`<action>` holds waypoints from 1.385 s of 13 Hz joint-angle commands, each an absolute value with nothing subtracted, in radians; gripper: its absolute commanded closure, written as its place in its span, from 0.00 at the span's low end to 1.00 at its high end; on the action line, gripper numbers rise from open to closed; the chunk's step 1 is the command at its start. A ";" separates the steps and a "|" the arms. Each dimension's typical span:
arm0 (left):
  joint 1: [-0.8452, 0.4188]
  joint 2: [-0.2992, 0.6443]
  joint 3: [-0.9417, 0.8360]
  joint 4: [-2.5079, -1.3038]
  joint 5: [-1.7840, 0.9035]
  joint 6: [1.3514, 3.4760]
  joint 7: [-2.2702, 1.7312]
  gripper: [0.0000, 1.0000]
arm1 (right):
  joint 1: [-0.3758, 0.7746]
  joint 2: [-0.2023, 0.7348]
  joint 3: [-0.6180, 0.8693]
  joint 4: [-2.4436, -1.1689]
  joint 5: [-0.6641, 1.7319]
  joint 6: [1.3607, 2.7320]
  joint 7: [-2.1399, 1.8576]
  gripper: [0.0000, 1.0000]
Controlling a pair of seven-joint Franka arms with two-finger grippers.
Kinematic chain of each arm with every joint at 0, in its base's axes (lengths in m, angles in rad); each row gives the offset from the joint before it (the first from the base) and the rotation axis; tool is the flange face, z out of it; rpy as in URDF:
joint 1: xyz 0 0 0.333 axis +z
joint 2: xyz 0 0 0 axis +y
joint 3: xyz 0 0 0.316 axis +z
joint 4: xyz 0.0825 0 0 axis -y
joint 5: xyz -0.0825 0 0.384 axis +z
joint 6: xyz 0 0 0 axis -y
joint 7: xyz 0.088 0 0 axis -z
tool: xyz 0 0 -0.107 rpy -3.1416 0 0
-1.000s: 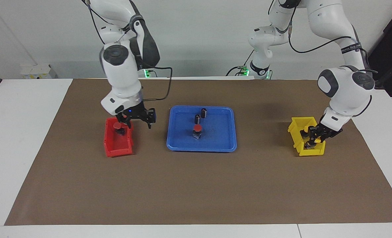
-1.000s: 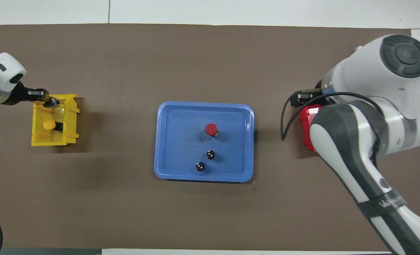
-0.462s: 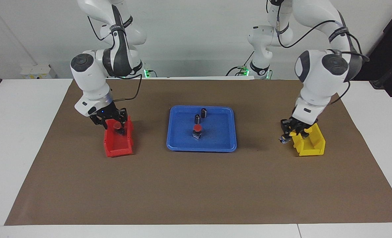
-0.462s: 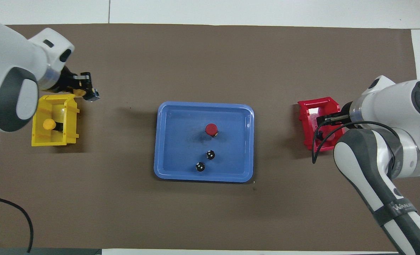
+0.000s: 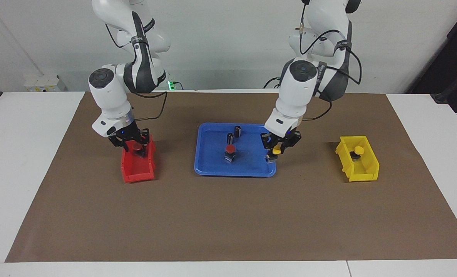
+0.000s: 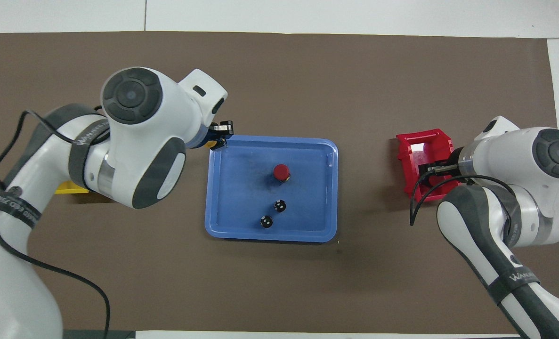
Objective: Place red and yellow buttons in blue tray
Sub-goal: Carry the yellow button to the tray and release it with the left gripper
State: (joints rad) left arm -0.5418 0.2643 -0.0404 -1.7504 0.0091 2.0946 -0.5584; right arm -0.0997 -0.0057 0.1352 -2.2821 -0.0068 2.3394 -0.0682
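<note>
Reading clock hours with twelve pointing away from my bases, my left tool (image 5: 275, 148) had swung in from the yellow bin (image 5: 361, 175) at nine o'clock. It hung over the ten o'clock corner of the blue tray (image 5: 232, 175), pinched on a yellow button (image 5: 276, 152). I judged release was next. One red button (image 5: 230, 149) already stood in the tray, and a second yellow button (image 5: 359, 150) waited in its bin. At three o'clock my right tool (image 5: 130, 143) had dropped onto the other red button (image 5: 136, 147) in the red bin (image 5: 138, 173). Whether it gripped, I could not tell.
</note>
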 commanded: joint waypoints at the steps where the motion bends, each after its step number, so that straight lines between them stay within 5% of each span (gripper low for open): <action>1: -0.616 0.297 -0.021 -1.769 -0.008 2.141 -0.642 0.97 | -0.121 -0.026 0.149 -2.310 0.009 2.361 -0.095 0.33; 8: -0.664 0.336 -0.017 -1.798 0.003 2.131 -0.680 0.92 | -0.126 -0.038 0.149 -2.347 0.009 2.361 -0.103 0.36; 9: -0.664 0.337 -0.017 -1.799 0.005 2.137 -0.680 0.85 | -0.126 -0.040 0.149 -2.352 0.009 2.361 -0.119 0.40; 10: -0.663 0.344 -0.015 -1.798 0.008 2.132 -0.680 0.61 | -0.130 -0.043 0.149 -2.355 0.009 2.361 -0.130 0.46; 11: -0.664 0.344 -0.015 -1.790 0.009 2.120 -0.681 0.20 | -0.139 -0.043 0.149 -2.358 0.009 2.361 -0.132 0.50; 12: -0.664 0.334 -0.014 -1.778 0.009 2.090 -0.680 0.01 | -0.140 -0.043 0.149 -2.358 0.009 2.361 -0.133 0.55; 15: -0.632 0.252 -0.012 -1.727 0.009 1.919 -0.664 0.00 | -0.140 -0.040 0.149 -2.341 0.009 2.352 -0.133 0.66; 18: -0.494 0.155 -0.011 -1.724 0.006 1.814 -0.568 0.00 | -0.127 -0.005 0.150 -2.202 0.008 2.211 -0.132 0.67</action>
State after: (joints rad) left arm -0.5783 0.2250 -0.0109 -1.7045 0.0092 1.8773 -0.6430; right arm -0.1197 -0.0184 0.1396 -2.2911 -0.0068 2.3028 -0.1032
